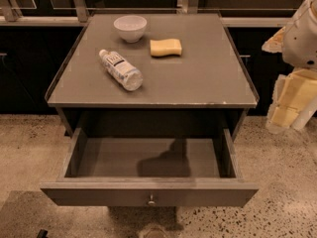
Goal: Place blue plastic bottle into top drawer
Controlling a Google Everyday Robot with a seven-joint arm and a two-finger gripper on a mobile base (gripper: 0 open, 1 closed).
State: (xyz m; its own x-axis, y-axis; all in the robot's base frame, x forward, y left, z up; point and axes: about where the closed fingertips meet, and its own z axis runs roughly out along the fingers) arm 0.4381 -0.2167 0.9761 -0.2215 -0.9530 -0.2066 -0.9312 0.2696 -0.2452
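Note:
The blue plastic bottle [120, 69] lies on its side on the cabinet top, left of centre, with its white cap pointing to the back left. The top drawer [148, 195] is pulled fully open below the cabinet top, with nothing inside and a small round knob at the middle of its front panel. My gripper [290, 105] hangs at the right edge of the view, beside the cabinet's right side, well apart from the bottle and holding nothing that I can see.
A white bowl [130, 28] stands at the back of the cabinet top [208, 83]. A yellow sponge [166, 47] lies to its right. The top has a low raised rim. Speckled floor surrounds the cabinet; dark cabinets and a rail run behind.

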